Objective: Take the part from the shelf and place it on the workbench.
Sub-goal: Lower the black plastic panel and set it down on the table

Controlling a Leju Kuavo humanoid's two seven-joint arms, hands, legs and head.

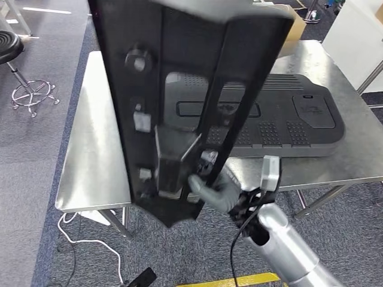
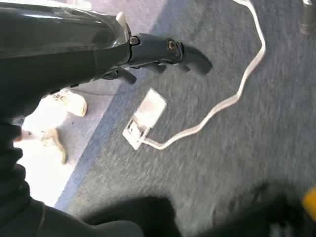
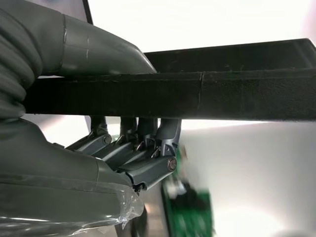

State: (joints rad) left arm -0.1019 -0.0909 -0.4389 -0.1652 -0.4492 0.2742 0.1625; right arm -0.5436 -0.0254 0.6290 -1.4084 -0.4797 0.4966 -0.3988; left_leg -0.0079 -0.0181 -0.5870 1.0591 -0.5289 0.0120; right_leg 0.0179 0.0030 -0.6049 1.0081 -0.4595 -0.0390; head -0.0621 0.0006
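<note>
The part (image 1: 181,101) — a large black ribbed panel — is held up in the air close to the head camera, tilted, in front of the workbench (image 1: 97,149) and partly over its near edge. The right hand (image 1: 216,188) grasps the part at its lower edge: the grey thumb lies on the face turned to the camera. In the right wrist view the thumb presses one side of the part's rim (image 3: 223,94) and the dark fingers (image 3: 149,143) curl against the other. A second black panel (image 1: 289,116) lies flat on the workbench. The left hand (image 2: 156,54) hangs over the grey carpet (image 2: 231,163), fingers extended and holding nothing — below it lie a white power strip (image 2: 145,118) and its cable (image 2: 238,91). A stool (image 1: 18,60) stands left of the workbench.
</note>
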